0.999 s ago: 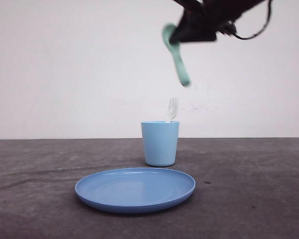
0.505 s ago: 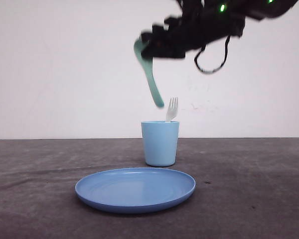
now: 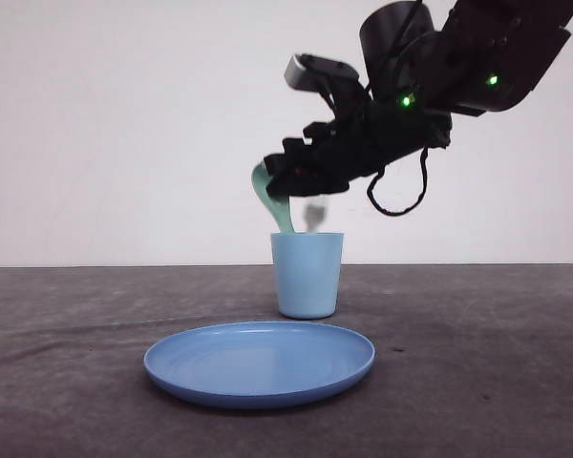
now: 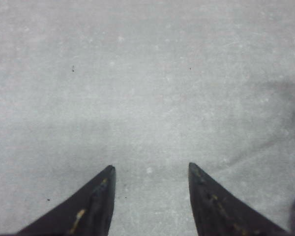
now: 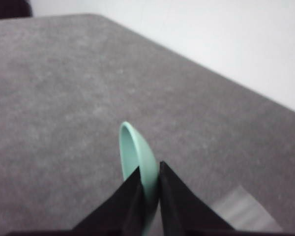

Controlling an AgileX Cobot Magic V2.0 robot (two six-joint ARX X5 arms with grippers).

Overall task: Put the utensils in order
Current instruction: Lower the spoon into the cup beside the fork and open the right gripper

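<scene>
Moved: right pincer [image 3: 285,181] lower since earlier, clamping spoon [image 3: 270,200], handle now in cup [image 3: 307,275].
Left pincer [image 4: 150,196]: open above surface [image 4: 137,73].

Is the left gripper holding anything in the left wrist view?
No: the left gripper is open, its fingers apart with nothing but bare grey table between them.

Soft, even light falls on my table [image 3: 477,382] from above, leaving only a faint shadow under the plate [image 3: 259,363]. The fork [image 3: 313,217] in the cup [image 3: 307,275] smears with motion blur. My right wrist view is soft, the spoon [image 5: 135,158] hazy; the wall [image 3: 124,124] looks washed out.
</scene>
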